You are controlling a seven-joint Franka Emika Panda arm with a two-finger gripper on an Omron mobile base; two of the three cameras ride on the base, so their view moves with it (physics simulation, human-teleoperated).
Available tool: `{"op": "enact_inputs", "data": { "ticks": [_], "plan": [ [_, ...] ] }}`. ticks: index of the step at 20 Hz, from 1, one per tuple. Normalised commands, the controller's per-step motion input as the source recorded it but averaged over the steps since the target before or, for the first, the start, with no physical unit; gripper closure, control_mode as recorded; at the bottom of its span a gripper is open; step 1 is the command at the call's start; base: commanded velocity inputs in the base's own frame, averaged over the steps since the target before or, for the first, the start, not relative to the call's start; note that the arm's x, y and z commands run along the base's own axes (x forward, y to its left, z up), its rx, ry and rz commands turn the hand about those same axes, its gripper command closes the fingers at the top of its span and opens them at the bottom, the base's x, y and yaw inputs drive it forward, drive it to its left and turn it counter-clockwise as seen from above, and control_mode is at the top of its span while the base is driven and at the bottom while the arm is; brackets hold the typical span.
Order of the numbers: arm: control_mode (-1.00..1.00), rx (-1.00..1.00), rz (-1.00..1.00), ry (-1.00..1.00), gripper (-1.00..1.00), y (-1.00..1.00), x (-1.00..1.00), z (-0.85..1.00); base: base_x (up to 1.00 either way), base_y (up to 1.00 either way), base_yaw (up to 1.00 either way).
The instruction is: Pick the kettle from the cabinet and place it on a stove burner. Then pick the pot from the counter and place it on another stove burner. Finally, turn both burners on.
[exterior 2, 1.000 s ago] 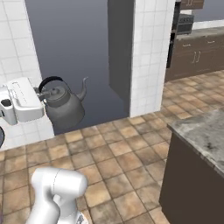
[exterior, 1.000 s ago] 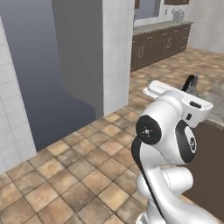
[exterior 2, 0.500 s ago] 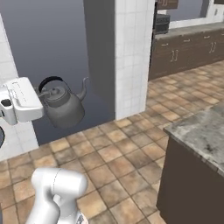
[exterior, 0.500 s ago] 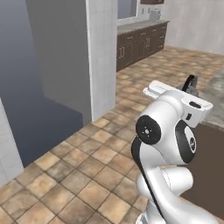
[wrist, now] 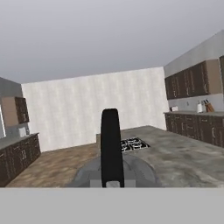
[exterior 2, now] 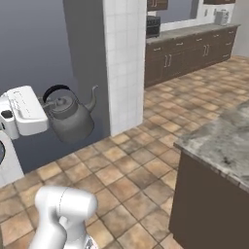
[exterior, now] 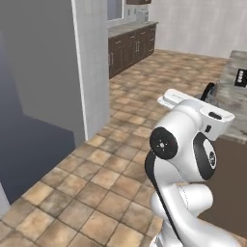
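End effector (exterior 2: 46, 103) in the right base view is pinched on the black arched handle of the kettle (exterior 2: 68, 119), which hangs upright in the air beside the white hand, spout toward the white tiled pillar (exterior 2: 124, 63). Below it lies the brown tiled floor (exterior 2: 131, 170). A marbled counter (exterior 2: 219, 146) corner stands at the right, and dark base cabinets (exterior 2: 189, 53) run along the far wall.

From the left base view, the white arm (exterior: 185, 159) hides most of the kettle; just a bit of its black handle (exterior: 208, 91) shows above the hand. A grey-beige counter lies beyond it at the right edge.

Looking along the hand, the black handle rises upright at centre, the grey kettle body below it. Past it, a black cooktop (wrist: 133, 143) sits in the counter.
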Motion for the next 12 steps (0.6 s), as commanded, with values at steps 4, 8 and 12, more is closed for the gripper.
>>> {"op": "enact_inputs", "data": {
  "ticks": [4,8,12],
  "plan": [
    [1.0,0.0,0.0,0.0,1.0,0.0,0.0,0.0,0.48,0.14,-0.3],
    [1.0,0.0,0.0,0.0,1.0,0.0,0.0,0.0,0.47,0.26,-0.32],
    [1.0,0.0,0.0,0.0,1.0,0.0,0.0,0.0,0.58,0.73,-0.36]
  ]
}}
